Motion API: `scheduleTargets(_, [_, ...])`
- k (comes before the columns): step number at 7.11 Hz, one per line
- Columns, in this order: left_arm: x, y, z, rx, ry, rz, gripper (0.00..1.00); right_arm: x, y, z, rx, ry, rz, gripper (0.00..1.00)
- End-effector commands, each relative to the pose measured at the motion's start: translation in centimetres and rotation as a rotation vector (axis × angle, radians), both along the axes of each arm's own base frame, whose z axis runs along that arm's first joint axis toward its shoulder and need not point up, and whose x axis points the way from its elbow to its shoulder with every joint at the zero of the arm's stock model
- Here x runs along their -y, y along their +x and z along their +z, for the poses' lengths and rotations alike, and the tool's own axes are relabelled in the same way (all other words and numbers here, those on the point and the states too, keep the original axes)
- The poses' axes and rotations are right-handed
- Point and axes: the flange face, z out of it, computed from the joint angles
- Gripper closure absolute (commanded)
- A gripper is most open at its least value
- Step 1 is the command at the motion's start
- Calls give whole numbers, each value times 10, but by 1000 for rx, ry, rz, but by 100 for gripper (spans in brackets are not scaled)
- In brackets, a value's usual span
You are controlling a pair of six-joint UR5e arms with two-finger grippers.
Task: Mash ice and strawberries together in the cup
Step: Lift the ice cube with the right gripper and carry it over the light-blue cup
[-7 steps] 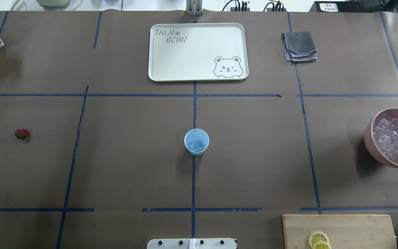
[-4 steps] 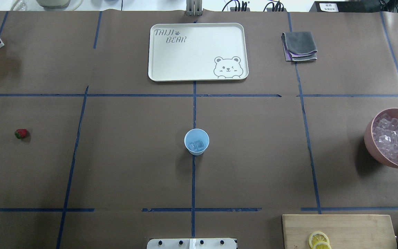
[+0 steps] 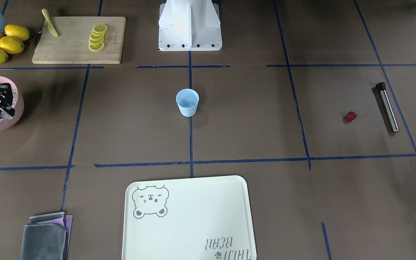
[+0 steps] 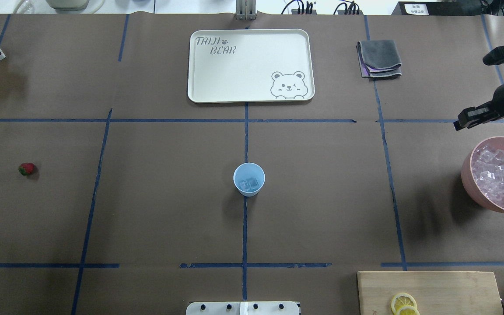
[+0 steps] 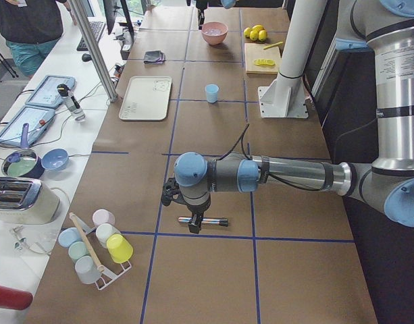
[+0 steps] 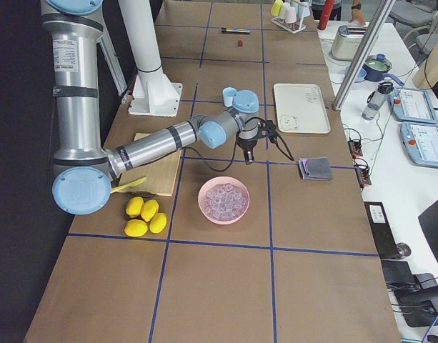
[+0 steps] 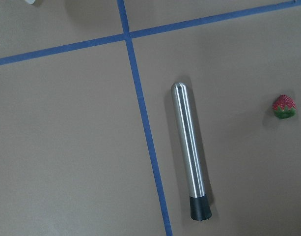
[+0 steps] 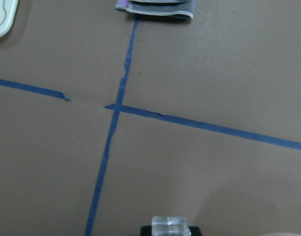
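Aloft, right pincer (image 4: 461,121) grips ice cube (image 8: 168,225); cup (image 4: 249,179) well apart.

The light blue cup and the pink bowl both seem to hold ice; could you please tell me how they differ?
The cup is light blue, small and tapered; the bowl is pink, rounded and much larger. The cup holds only a little ice; the bowl is heaped with it. The cup stands centrally; the bowl sits far to the robot's right. Both are upright and open-topped.
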Motion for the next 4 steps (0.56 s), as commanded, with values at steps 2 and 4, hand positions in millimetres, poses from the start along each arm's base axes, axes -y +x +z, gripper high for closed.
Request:
scheduleTargets(2, [3, 0, -4, 0, 22, -1, 0, 24, -32, -57, -1, -5, -27, 100])
scheduleTargets(4, [4, 0, -4, -1, 25, -1, 0, 25, -58, -85, -1, -6, -57, 100])
